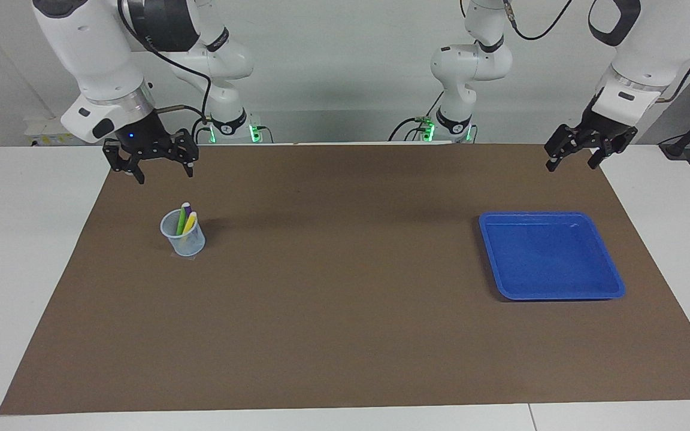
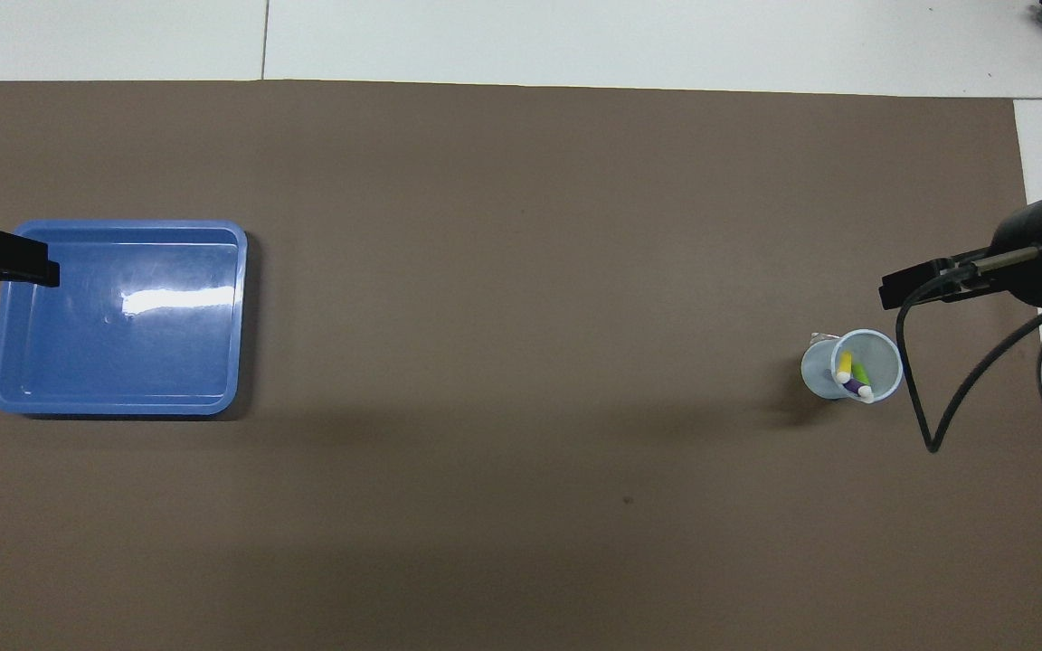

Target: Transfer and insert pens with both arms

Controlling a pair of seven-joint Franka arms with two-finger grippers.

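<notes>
Right gripper (image 1: 164, 173), fingers apart, hangs above the cup (image 1: 183, 240) holding the pens (image 1: 185, 220); a careless descent could tip it. Left gripper (image 1: 571, 160), fingers apart, waits.

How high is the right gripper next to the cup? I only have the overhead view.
Observer: The right gripper hangs in the air over the mat, well above the cup, touching nothing.
Operator: Open? I only see one black tip.
Observer: Yes, both fingers show in the facing view, spread apart and empty.
Operator: And the left one? It overlaps the tray edge for me.
Observer: The left gripper is raised well clear of the tray, open and empty. That arm is waiting.
</notes>
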